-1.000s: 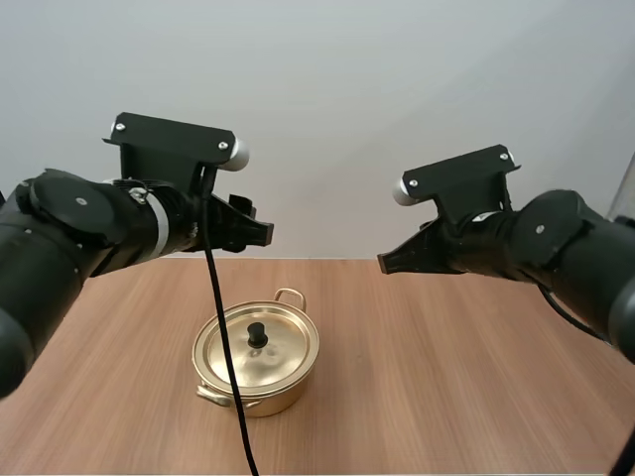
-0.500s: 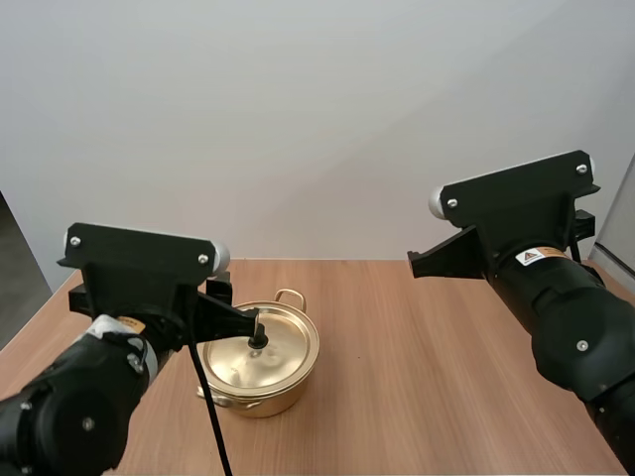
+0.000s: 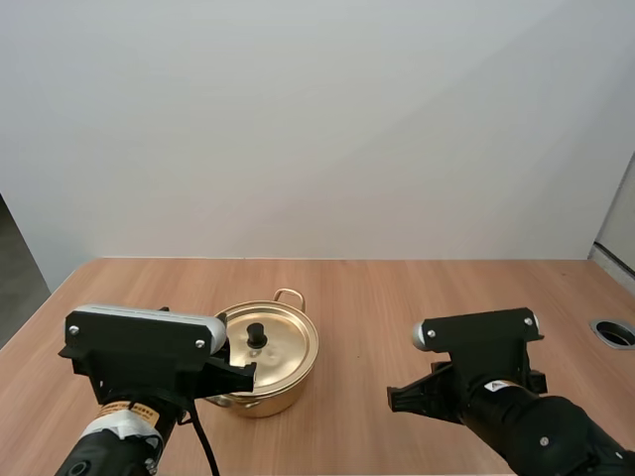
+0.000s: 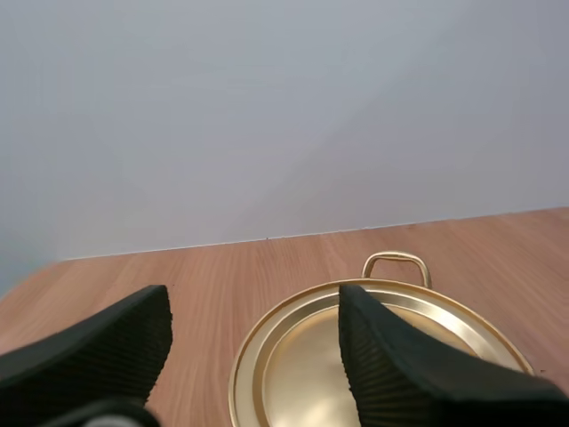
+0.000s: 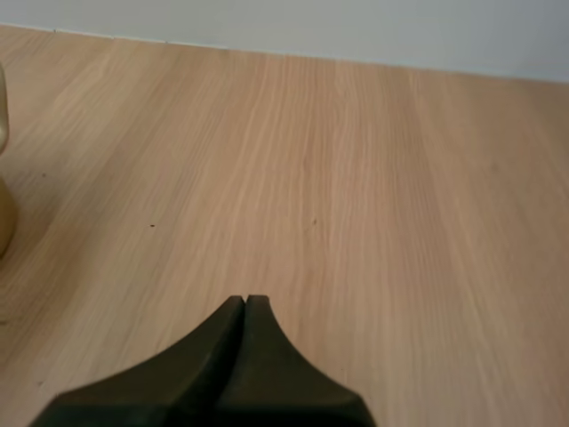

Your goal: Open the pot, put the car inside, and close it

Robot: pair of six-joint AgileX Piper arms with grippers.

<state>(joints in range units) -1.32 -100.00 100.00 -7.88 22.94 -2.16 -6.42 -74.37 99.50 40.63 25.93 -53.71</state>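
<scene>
A gold pot (image 3: 260,358) with two loop handles stands on the wooden table, its lid on and a black knob (image 3: 257,334) at the lid's middle. My left gripper (image 3: 238,375) sits low at the pot's near left side. In the left wrist view the lid (image 4: 311,374) lies just beyond my left gripper (image 4: 253,334), whose ribbed fingers (image 4: 391,365) stand apart with nothing between them. My right gripper (image 3: 395,401) hovers low over bare table right of the pot. In the right wrist view my right gripper (image 5: 244,301) forms one dark wedge, holding nothing.
The wooden table (image 3: 417,297) stretches bare to the right and behind the pot. A round metal grommet (image 3: 615,331) sits near the right edge. A plain white wall rises behind the table.
Both arms have dropped from high above the table to low near the front edge. The left gripper came down beside the pot. The pot has not moved.
</scene>
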